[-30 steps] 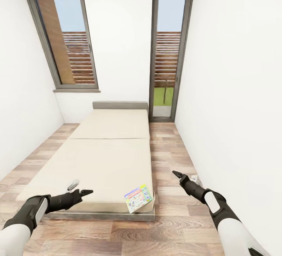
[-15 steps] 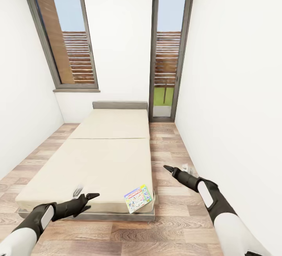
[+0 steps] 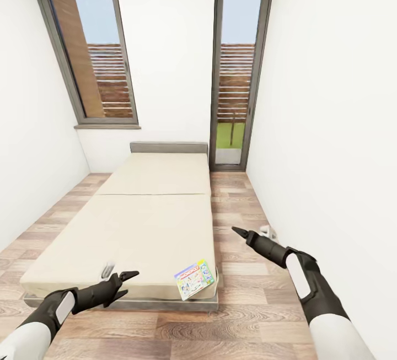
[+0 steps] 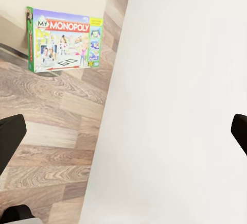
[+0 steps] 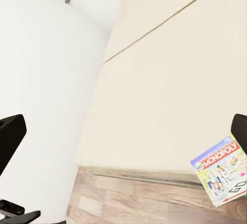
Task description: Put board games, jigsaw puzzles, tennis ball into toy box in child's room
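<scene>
One board game [image 3: 194,278] on bed [image 3: 143,222]

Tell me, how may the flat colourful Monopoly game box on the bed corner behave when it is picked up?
The flat colourful Monopoly game box looks thin and stiff, so probably light. It overhangs the cream mattress corner, so a push may tip it off.

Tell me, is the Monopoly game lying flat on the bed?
Yes, the board game lies flat, face up, on the bed's near corner.
</scene>
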